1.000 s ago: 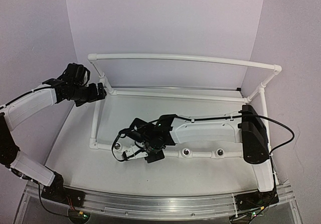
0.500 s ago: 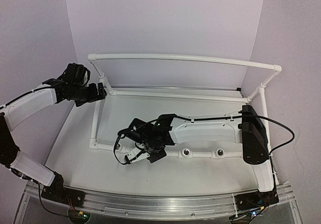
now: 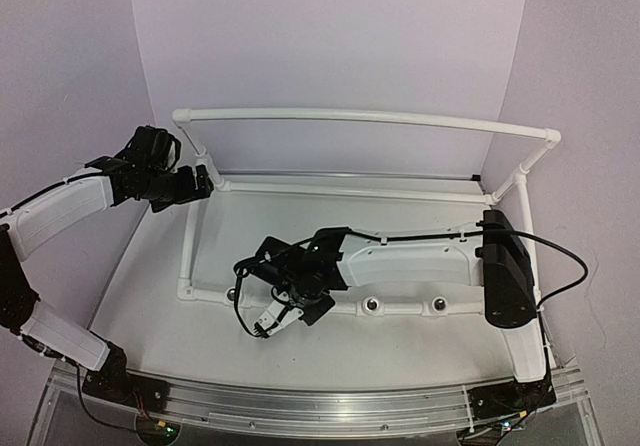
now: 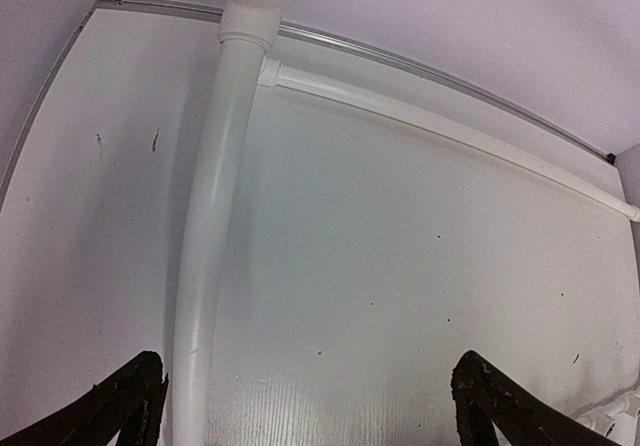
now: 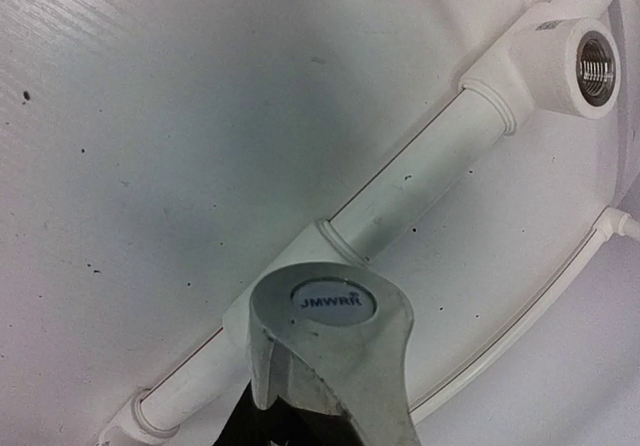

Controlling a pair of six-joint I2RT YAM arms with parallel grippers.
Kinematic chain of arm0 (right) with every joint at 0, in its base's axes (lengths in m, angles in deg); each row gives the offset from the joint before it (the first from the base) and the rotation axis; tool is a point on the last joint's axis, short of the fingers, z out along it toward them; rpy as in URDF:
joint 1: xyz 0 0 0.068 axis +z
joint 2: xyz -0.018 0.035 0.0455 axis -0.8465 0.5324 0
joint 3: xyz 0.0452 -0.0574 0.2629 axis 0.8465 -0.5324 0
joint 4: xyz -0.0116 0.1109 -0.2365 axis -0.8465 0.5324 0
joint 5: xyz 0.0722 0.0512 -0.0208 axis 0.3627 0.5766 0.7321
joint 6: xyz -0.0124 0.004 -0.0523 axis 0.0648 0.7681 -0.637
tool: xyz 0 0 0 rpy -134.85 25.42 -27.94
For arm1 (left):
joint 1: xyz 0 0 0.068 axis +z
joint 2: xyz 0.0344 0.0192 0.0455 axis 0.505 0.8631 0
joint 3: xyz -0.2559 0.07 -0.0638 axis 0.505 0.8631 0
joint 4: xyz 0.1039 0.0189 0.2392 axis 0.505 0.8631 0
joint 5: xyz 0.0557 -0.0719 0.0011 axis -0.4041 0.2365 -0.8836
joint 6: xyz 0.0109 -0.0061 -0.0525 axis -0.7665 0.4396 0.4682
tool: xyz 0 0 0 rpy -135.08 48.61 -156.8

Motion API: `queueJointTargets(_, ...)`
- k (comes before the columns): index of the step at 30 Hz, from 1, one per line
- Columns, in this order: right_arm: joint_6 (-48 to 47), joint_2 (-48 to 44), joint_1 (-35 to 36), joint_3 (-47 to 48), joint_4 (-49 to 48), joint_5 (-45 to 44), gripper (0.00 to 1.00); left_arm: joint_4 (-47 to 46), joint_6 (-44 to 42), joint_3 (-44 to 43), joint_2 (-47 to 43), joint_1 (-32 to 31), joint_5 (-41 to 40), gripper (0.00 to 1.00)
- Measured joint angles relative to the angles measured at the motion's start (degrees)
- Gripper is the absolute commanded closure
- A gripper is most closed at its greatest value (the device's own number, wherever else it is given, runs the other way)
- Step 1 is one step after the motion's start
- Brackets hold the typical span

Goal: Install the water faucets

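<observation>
We are mid-fitting. The right gripper (image 3: pixel 278 314) looks clamped on a silvery faucet (image 5: pixel 333 346), whose capped head lies over the front pipe (image 5: pixel 420 181), well apart from an empty threaded socket (image 5: pixel 592 66). The left gripper (image 4: pixel 310 366) hangs spread wide and empty above the side pipe (image 4: pixel 215 216). Next, we judge, the stem needs squaring to its thread, then turning.

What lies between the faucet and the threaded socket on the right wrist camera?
Only bare white pipe runs from the faucet to the threaded socket, seen in the right wrist view.
</observation>
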Motion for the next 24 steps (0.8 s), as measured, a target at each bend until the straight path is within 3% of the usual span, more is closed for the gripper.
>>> queueJointTargets(16,-8.7,0.0,0.9,-0.3,0.2,-1.7,1.0,0.0,0.0,0.0,0.0,-0.1,0.0,0.0)
queueJointTargets(24,-1.9,0.0,0.9,-0.3,0.4,-1.6,1.0,0.0,0.0,0.0,0.0,-0.2,0.0,0.0)
